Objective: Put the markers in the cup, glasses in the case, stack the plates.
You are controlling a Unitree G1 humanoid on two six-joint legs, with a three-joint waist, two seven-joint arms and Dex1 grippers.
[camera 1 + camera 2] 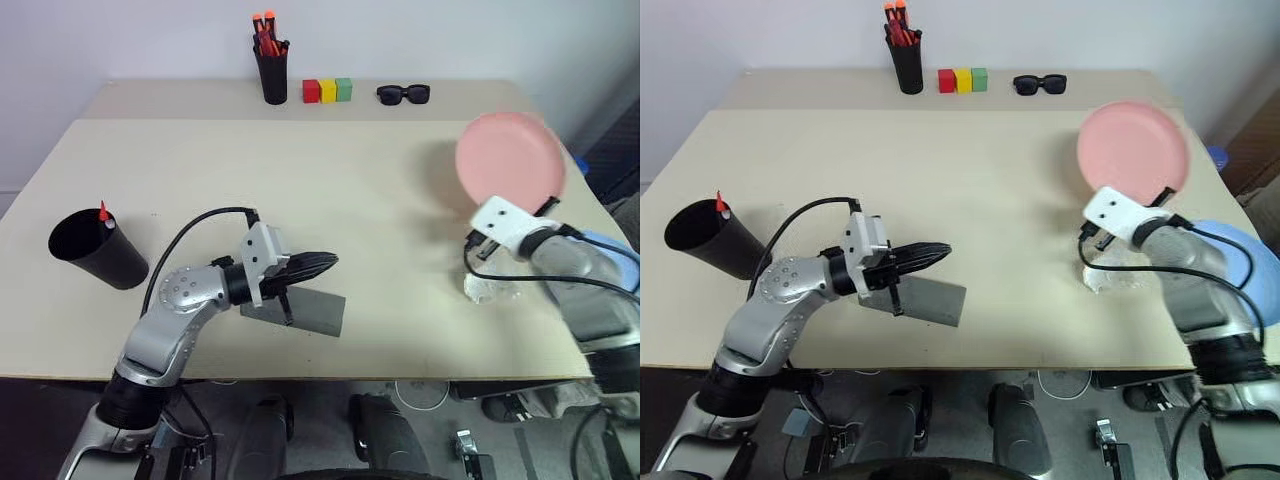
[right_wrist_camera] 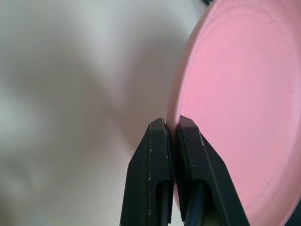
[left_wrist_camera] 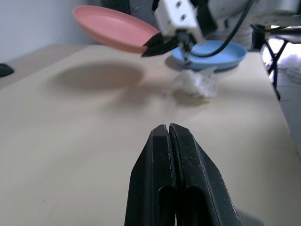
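Left eye view is showing, at the far left edge, the black cup (image 1: pixel 95 250) standing upright on the table (image 1: pixel 300 190) with a red marker tip (image 1: pixel 103 211) poking from its mouth; a knock there is risking a roll and a spill. Lower centre, the left gripper (image 1: pixel 315 264) is hovering with its fingers pressed together on nothing, just over the grey case (image 1: pixel 305 312), which is lying closed near the front edge; a sweep of that arm is liable to push the case off the table. I am seeing no wire-framed glasses. At the right, the right gripper (image 2: pixel 171 136) is pinching the rim of the salmon pink plate (image 1: pixel 510 160), which is hanging tilted above the table. That thin edge grip is looking marginal to me: the plate may be pivoting or slipping out on the way. The light blue plate (image 1: pixel 1240 265) is lying at the right edge, partly behind the arm, beside a crumpled clear wrapper (image 1: pixel 1110 278) that the cable may be snagging.
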